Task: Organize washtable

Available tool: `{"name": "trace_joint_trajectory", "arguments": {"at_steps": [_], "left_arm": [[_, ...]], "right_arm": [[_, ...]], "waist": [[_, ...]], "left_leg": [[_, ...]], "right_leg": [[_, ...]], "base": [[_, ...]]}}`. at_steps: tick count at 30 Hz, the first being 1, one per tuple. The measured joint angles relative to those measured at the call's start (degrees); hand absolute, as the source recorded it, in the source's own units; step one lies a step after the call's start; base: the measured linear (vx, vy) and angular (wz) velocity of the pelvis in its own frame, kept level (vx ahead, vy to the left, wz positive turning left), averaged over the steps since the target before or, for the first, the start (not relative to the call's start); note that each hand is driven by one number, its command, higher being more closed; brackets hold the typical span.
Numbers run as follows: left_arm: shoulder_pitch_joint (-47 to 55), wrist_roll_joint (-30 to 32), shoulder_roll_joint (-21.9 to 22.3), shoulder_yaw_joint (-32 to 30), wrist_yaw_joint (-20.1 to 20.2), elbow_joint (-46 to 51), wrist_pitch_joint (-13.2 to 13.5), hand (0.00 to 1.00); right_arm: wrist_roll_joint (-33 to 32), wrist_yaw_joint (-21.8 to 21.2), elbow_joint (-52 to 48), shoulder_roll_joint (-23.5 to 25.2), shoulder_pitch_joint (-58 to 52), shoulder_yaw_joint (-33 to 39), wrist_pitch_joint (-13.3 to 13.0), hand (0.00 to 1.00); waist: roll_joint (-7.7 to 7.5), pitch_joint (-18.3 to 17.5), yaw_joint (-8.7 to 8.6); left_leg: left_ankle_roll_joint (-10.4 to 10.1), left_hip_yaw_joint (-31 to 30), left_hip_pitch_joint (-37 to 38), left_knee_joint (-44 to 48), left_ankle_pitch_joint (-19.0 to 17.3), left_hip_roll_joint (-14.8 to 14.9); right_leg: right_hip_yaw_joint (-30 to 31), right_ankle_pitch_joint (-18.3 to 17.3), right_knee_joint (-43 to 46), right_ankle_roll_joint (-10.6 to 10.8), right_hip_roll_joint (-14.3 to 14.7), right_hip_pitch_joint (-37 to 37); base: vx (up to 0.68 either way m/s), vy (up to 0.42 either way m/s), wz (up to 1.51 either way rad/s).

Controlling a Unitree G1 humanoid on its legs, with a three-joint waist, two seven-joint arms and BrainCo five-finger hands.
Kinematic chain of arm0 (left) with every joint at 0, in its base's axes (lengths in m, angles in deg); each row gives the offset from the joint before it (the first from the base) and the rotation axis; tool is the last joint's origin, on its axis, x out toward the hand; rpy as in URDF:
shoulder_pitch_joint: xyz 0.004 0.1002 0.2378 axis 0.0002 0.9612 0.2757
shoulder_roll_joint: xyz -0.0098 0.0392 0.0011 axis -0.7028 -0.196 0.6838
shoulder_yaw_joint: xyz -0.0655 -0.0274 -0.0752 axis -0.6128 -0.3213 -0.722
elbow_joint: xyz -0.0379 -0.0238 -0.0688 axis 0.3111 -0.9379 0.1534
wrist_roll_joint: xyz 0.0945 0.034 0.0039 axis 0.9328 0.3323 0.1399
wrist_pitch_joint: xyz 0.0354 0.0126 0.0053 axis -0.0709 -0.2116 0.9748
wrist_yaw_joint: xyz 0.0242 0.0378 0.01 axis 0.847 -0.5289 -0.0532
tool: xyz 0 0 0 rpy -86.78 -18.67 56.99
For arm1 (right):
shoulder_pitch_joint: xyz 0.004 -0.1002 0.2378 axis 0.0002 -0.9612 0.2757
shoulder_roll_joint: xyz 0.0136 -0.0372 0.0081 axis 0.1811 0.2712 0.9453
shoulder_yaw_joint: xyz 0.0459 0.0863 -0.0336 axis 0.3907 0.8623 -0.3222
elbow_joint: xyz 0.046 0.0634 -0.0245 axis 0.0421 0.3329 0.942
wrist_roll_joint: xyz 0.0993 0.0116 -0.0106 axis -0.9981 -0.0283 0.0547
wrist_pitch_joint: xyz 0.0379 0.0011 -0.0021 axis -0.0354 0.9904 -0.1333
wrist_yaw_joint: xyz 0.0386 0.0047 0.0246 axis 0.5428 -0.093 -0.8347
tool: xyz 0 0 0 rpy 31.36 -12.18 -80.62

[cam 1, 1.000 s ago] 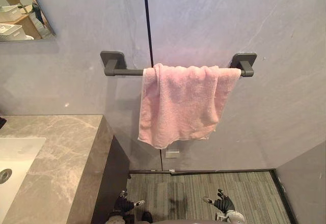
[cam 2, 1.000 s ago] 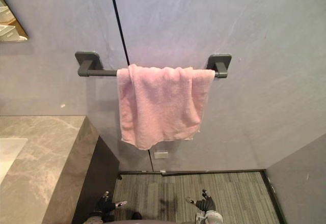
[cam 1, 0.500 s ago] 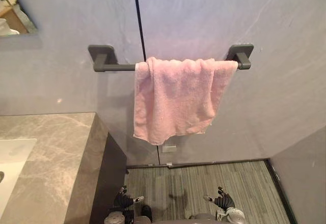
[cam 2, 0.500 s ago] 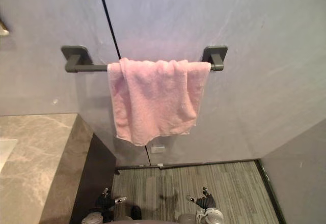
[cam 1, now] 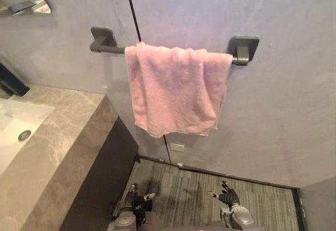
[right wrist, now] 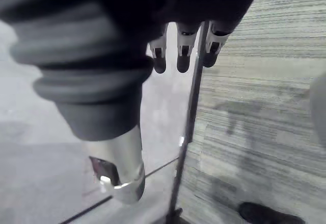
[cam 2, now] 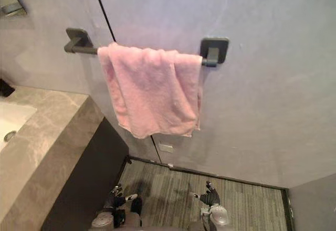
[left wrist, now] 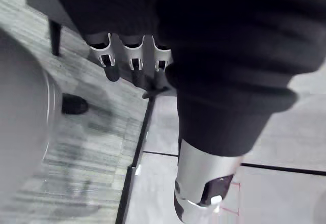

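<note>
Floor (cam 1: 262, 197) lies open under the towel (cam 1: 176, 92); counter (cam 1: 68, 152) blocks leftward.

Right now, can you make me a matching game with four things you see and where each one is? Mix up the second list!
Things:
1. pink towel
2. towel bar
3. sink
4. right hand

Places:
A. set into the stone counter
B. low over the striped floor, fingers relaxed
C. draped over the bar
D. fixed to the grey wall

Pairs: 1-C, 2-D, 3-A, 4-B.
</note>
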Motion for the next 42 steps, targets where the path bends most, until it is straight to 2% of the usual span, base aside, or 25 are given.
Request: {"name": "trace_joint_trajectory", "arguments": {"at_steps": [1, 3, 4, 7, 8, 10, 11, 12, 14, 17, 19, 23, 27, 28, 29, 30, 31, 32, 33, 35, 37, 39, 40, 41, 42], "left_arm": [[-1.2, 0.0, -0.1, -0.3, 0.0, -0.5, -0.1, 0.0], [-1.4, 0.1, -0.7, -0.6, 0.0, -0.7, -0.3, 0.0], [-1.4, 0.1, -0.9, -0.7, 0.0, -0.7, -0.1, 0.0], [-1.4, 0.1, -0.8, -1.0, 0.1, -1.6, -0.1, 0.0], [-1.4, 0.1, -0.7, -1.0, 0.1, -2.1, -0.1, 0.0], [-1.4, 0.2, -0.6, -0.2, 0.2, -3.8, -1.0, 0.0], [-1.4, 0.3, -0.6, 0.0, 0.3, -4.3, -1.1, 0.0], [-1.7, 0.6, -0.8, 0.0, 0.2, -4.6, -1.3, 0.0], [-1.1, 1.4, -2.8, 0.0, 0.1, -4.8, -1.4, 0.0], [1.7, 1.5, -5.0, 0.1, 0.1, -4.9, -1.8, 0.0], [2.0, 1.5, -5.5, 0.0, 0.2, -5.0, -1.9, 0.0], [1.9, 1.9, -5.2, -2.1, 0.2, -5.5, -1.7, 0.0], [1.7, 2.5, -4.6, -4.7, 0.2, -5.5, -1.8, 0.0], [1.6, 2.6, -4.3, -6.3, 0.2, -5.6, -1.9, 0.0], [1.4, 2.6, -4.1, -6.8, 0.2, -5.8, -2.2, 0.0], [1.1, 2.7, -3.9, -7.4, 0.2, -6.1, -2.5, 0.0], [1.0, 2.8, -3.6, -8.4, 0.2, -6.1, -2.6, 0.0], [1.0, 2.8, -3.3, -9.4, 0.2, -6.0, -2.5, 0.0], [1.0, 2.6, -3.5, -9.7, 0.1, -5.8, -2.4, 0.0], [0.1, 2.6, -5.1, -9.5, 0.1, -5.8, -2.3, 0.0], [0.1, 2.6, -5.5, -9.4, 0.2, -6.0, -2.3, 0.0], [0.0, 2.7, -5.3, -8.1, 0.2, -6.1, -2.4, 0.0], [0.0, 2.8, -5.4, -6.7, 0.2, -6.0, -2.4, 0.0], [0.0, 3.0, -5.7, -5.8, 0.2, -6.0, -2.4, 0.0], [-0.1, 3.1, -5.9, -4.8, 0.2, -6.0, -2.4, 0.0]], "right_arm": [[0.0, 0.1, 1.6, 0.0, 0.4, 0.6, 0.1, 0.0], [0.0, 0.4, 2.7, 0.4, 0.2, 2.5, 0.5, 0.0], [0.0, 0.7, 2.9, 0.2, 0.2, 2.6, 0.8, 0.0], [0.0, 0.7, 4.4, 0.0, 0.1, 2.6, 0.9, 0.0], [-0.1, 0.7, 4.7, 0.1, 0.3, 3.1, 1.0, 0.0], [0.0, 0.8, 5.0, 0.0, 0.4, 5.5, 1.0, 0.0], [0.0, 0.8, 5.1, 0.0, 0.4, 6.8, 1.0, 0.0], [0.0, 1.0, 5.2, 0.0, 0.5, 7.6, 1.0, 0.0], [0.0, 1.0, 5.9, 0.8, 0.9, 8.3, 1.2, 0.0], [0.1, 1.1, 6.2, 1.4, 1.3, 7.1, 1.2, 0.0], [0.2, 1.1, 6.2, 1.3, 1.7, 7.0, 1.2, 0.0], [0.2, 1.1, 7.7, 1.3, 2.5, 6.7, 1.2, 0.0], [0.7, 1.1, 8.0, 1.4, 2.6, 6.4, 1.1, 0.0], [0.7, 1.2, 8.0, 1.4, 2.1, 6.7, 1.2, 0.0], [0.7, 1.3, 8.1, 1.6, 1.7, 6.9, 1.2, 0.0], [0.6, 1.3, 7.9, 1.6, 1.4, 8.1, 1.2, 0.0], [0.6, 1.5, 7.9, 1.4, 1.4, 8.7, 1.3, 0.0], [0.6, 1.9, 7.9, 1.4, 1.5, 8.7, 1.4, 0.0], [0.6, 2.1, 7.9, 1.8, 1.7, 8.7, 1.5, 0.0], [0.7, 2.1, 8.0, 3.0, 3.4, 8.6, 1.4, 0.0], [0.8, 2.1, 8.0, 3.8, 4.5, 8.6, 1.3, 0.0], [0.8, 2.1, 7.9, 3.3, 4.7, 8.8, 1.3, 0.0], [0.9, 2.1, 7.9, 2.9, 4.4, 8.7, 1.4, 0.0], [1.2, 2.1, 7.4, 2.7, 3.8, 8.8, 1.4, 0.0], [1.4, 2.1, 7.3, 2.4, 3.7, 8.8, 1.4, 0.0]], "waist": [[-0.16, 0.6, 0.38], [-1.95, 1.5, 0.71], [-2.44, 1.7, 0.63], [-2.52, 1.7, 0.44], [-2.36, 1.6, 0.19], [-1.0, 0.8, -1.88], [0.16, 0.3, -2.58], [0.95, 0.2, -2.7], [-0.47, 0.3, -1.78], [-1.01, -0.1, -1.9], [-0.71, 0.1, -2.15], [-0.69, 0.3, -1.38], [-1.17, 0.5, -1.28], [-1.8, 0.4, -1.46], [-2.58, 0.6, -1.83], [-2.39, 0.7, -2.41], [-2.04, 1.0, -2.25], [-2.3, 1.1, -1.95], [-3.04, 1.3, -1.48], [-4.91, 1.6, -0.18], [-5.2, 1.7, -0.09], [-4.68, 2.5, -0.95], [-4.18, 3.0, -1.22], [-3.99, 3.2, -1.87], [-3.8, 3.3, -2.43]], "left_leg": [[-1.8, 3.9, 0.0, 3.7, -4.0, -0.5], [0.8, 9.6, 1.6, 10.9, -14.4, -3.2], [1.1, 11.6, 2.7, 14.4, -18.6, -4.2], [2.4, 17.0, 6.9, 20.7, -25.6, -4.3], [2.4, 18.7, 8.8, 20.2, -26.3, -4.2], [2.8, 26.1, 14.1, 12.6, -25.9, -3.5], [1.9, 26.8, 14.7, 9.0, -25.3, -3.6], [1.9, 26.9, 14.7, 6.7, -25.3, -3.8], [3.3, 23.3, 14.4, 4.8, -23.6, -5.1], [4.7, 20.3, 17.0, -0.2, -20.7, -7.4], [5.2, 18.8, 17.3, -2.0, -19.3, -8.0], [5.9, 14.8, 16.1, -2.5, -17.9, -8.8], [6.4, 11.2, 13.0, -2.6, -17.2, -9.3], [9.1, 18.4, 12.4, -2.5, -19.0, -8.4], [9.6, 22.9, 12.3, -2.4, -19.3, -7.9], [9.5, 30.1, 12.2, -2.1, -19.3, -6.9], [7.5, 32.0, 12.0, -2.1, -17.7, -6.3], [7.5, 31.5, 12.2, -2.1, -15.9, -6.5], [7.5, 31.0, 12.4, -2.1, -15.9, -7.1], [8.2, 30.9, 13.5, -2.2, -16.8, -8.0], [8.3, 30.7, 13.6, -2.4, -18.7, -9.0], [9.3, 29.6, 14.8, -2.5, -20.6, -10.4], [10.1, 28.4, 15.2, -2.5, -21.3, -11.4], [10.9, 26.2, 15.4, -2.5, -21.9, -12.7], [11.1, 24.8, 16.0, -2.2, -22.1, -13.0]], "right_leg": [[-2.5, 1.1, -0.7, -1.7, -0.1, 0.1], [-5.9, 2.1, -0.9, -2.7, -1.9, 0.0], [-7.7, 3.1, -1.5, -3.1, -2.7, -0.3], [-12.9, 6.6, -5.5, -2.9, -4.6, 0.6], [-14.4, 7.3, -6.7, -2.5, -5.1, 1.0], [-21.3, 9.3, -9.4, -1.0, -6.3, 1.9], [-24.0, 9.7, -10.3, -0.3, -6.2, 2.2], [-25.8, 10.1, -11.3, 0.3, -5.9, 2.6], [-28.6, 13.0, -15.6, 1.1, -5.6, 5.6], [-31.0, 14.4, -17.9, 2.3, -5.8, 8.5], [-32.3, 14.5, -18.0, 2.4, -6.0, 8.9], [-35.0, 14.7, -17.8, 2.5, -6.2, 9.5], [-41.8, 13.3, -17.9, 2.6, -6.8, 10.3], [-45.6, 13.5, -18.8, 3.0, -7.4, 10.8], [-47.6, 14.1, -19.2, 3.1, -7.9, 10.9], [-50.4, 14.6, -18.7, 3.6, -8.2, 11.8], [-50.9, 14.6, -17.7, 3.7, -8.2, 12.0], [-49.3, 14.6, -17.5, 3.6, -8.2, 12.1], [-48.0, 14.7, -17.5, 3.6, -8.3, 12.4], [-45.2, 14.7, -17.9, 3.7, -9.3, 12.8], [-44.8, 14.7, -16.9, 3.8, -10.5, 12.7], [-43.9, 14.7, -10.3, 3.9, -13.9, 11.9], [-41.9, 14.8, -3.4, 3.8, -16.9, 10.2], [-38.5, 15.9, 4.6, 2.0, -19.7, 7.5], [-35.8, 16.9, 8.6, 0.3, -20.3, 5.6]], "base": [[-0.27, -0.2, 1.49], [-0.2, -0.167, 0.93], [-0.21, -0.138, 0.89], [-0.19, -0.054, 0.85], [-0.13, 0.043, 1.08], [-0.14, 0.147, 1.65], [-0.12, 0.184, 1.68], [-0.1, 0.176, 1.26], [-0.09, 0.158, 0.92], [-0.1, 0.109, 0.5], [-0.1, 0.064, 0.51], [-0.1, 0.029, 0.47], [-0.09, -0.002, 0.8], [-0.04, 0.027, 1.19], [0.05, 0.068, 1.42], [0.11, 0.102, 1.28], [0.16, 0.161, 1.23], [0.13, 0.129, 0.75], [0.1, 0.103, 0.44], [0.07, 0.061, 0.03], [0.06, 0.081, -0.04], [0.08, 0.151, 0.24], [0.12, 0.227, 0.61], [0.17, 0.229, 0.76], [0.19, 0.138, 1.04]]}}
